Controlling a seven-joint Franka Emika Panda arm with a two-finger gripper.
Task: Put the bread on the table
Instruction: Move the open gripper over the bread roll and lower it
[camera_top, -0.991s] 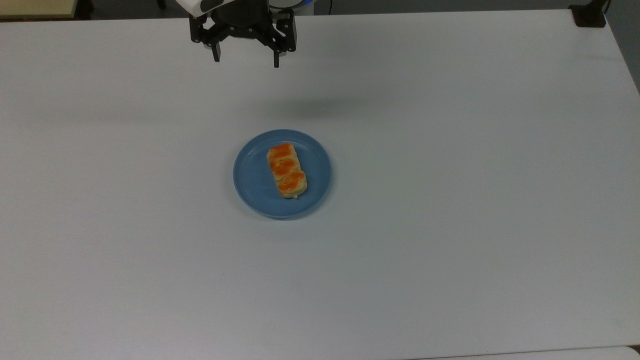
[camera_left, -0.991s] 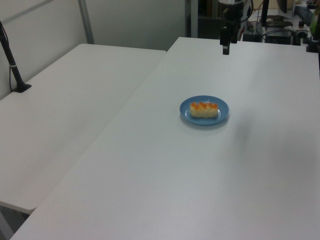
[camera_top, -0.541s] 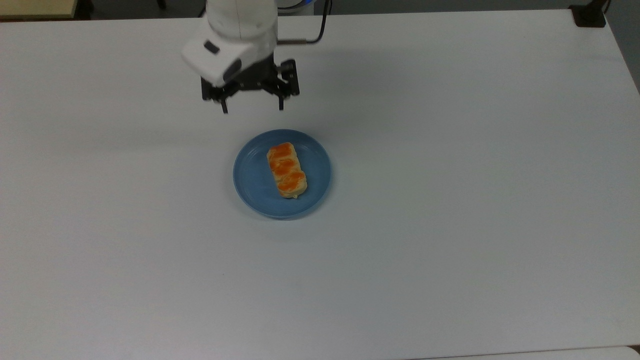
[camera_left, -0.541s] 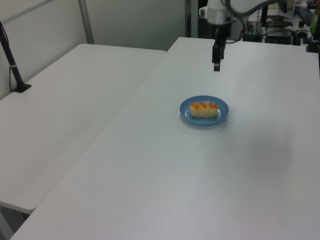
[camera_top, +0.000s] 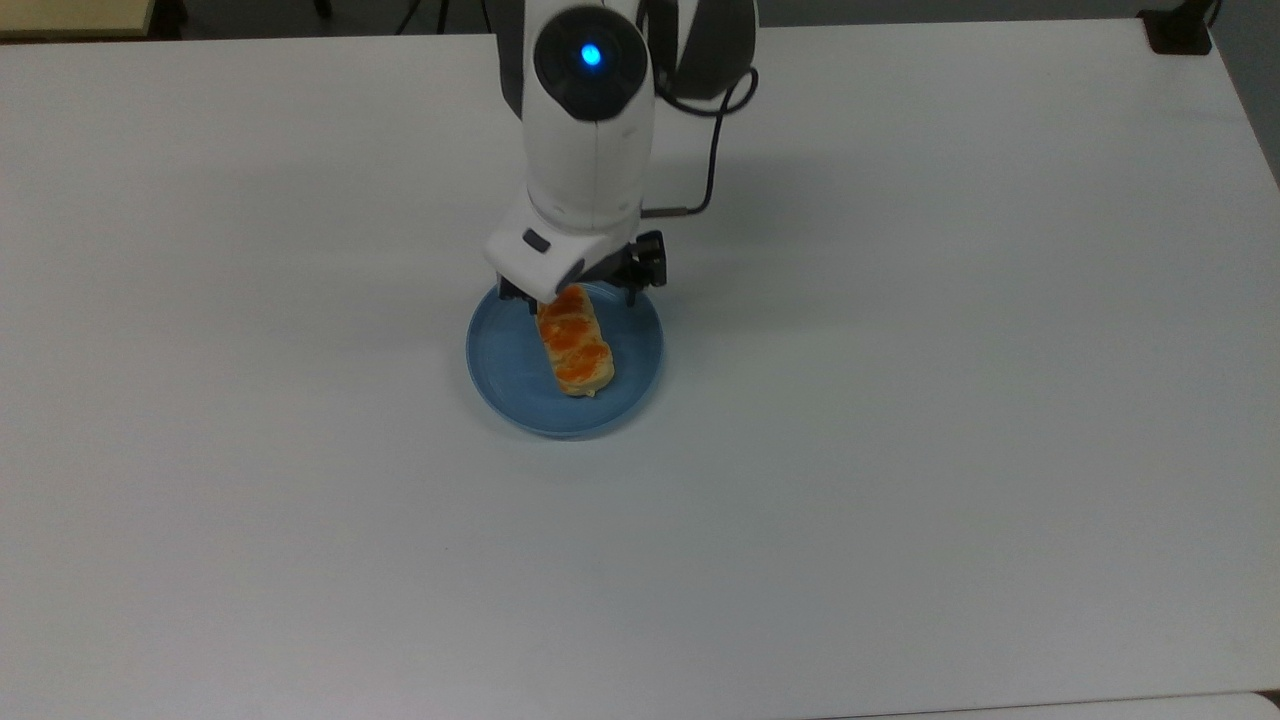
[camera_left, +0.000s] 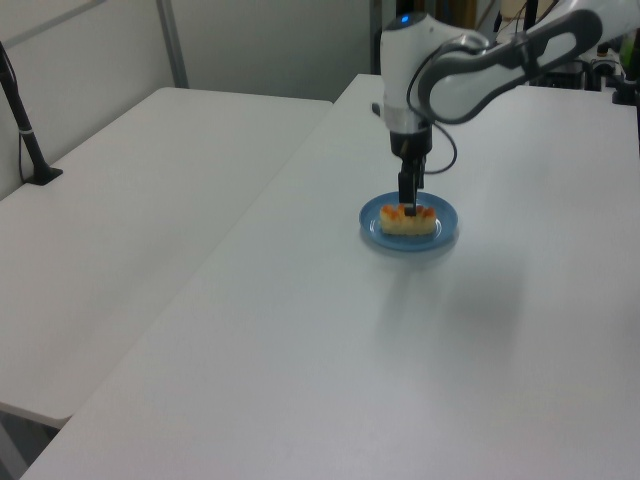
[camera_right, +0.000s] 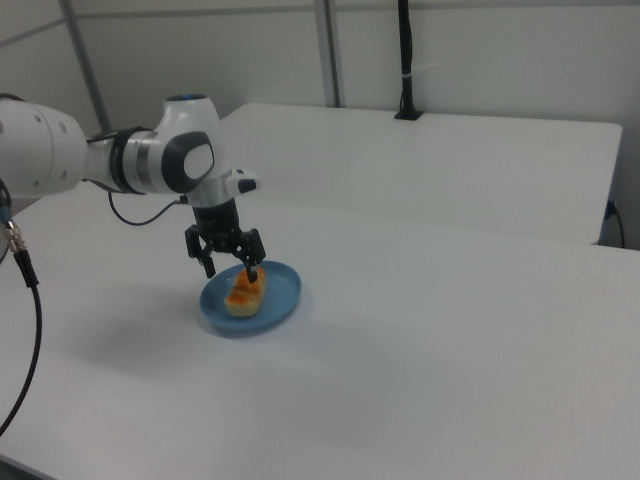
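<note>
End effector (camera_right: 231, 268) has descended over the bread (camera_top: 574, 343).

White Kinova Gen3-style arm (camera_top: 590, 140) with grey joint bands, blue indicator light (camera_top: 591, 55) on top, black cable (camera_top: 712, 150) looping above the fingers, black two-finger gripper (camera_right: 231, 266).

you're in a lab here: plain white worktop (camera_right: 430, 330), a second white table (camera_left: 150, 190) alongside, bare partition walls (camera_right: 480, 60), black camera post (camera_right: 406, 60) clamped on.
</note>
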